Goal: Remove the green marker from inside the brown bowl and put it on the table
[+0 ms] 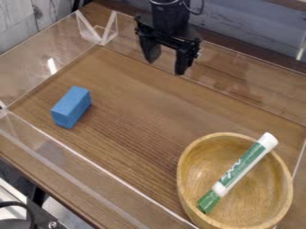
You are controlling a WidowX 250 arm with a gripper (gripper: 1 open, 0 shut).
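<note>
I am looking at the gripper (166,56) hanging near the far edge of the table (156,112), pointing down with its two black fingers (183,59) spread wide and nothing between them. The green marker (237,173) is lying inside the brown bowl (199,192) at the near right corner, its white cap resting up on the bowl's far rim and its green end down toward the near side. The bowl and the gripper are sitting well apart, with a stretch of bare wood between them. A blue block (72,106) is lying off to the left, out of the way.

As I am reading it, I am at the very start: the reach toward the bowl is not yet begun. Next I am needing to bring the gripper across to the bowl, turn the fingers crosswise to the slanted marker, and come down over its middle without knocking the rim.
</note>
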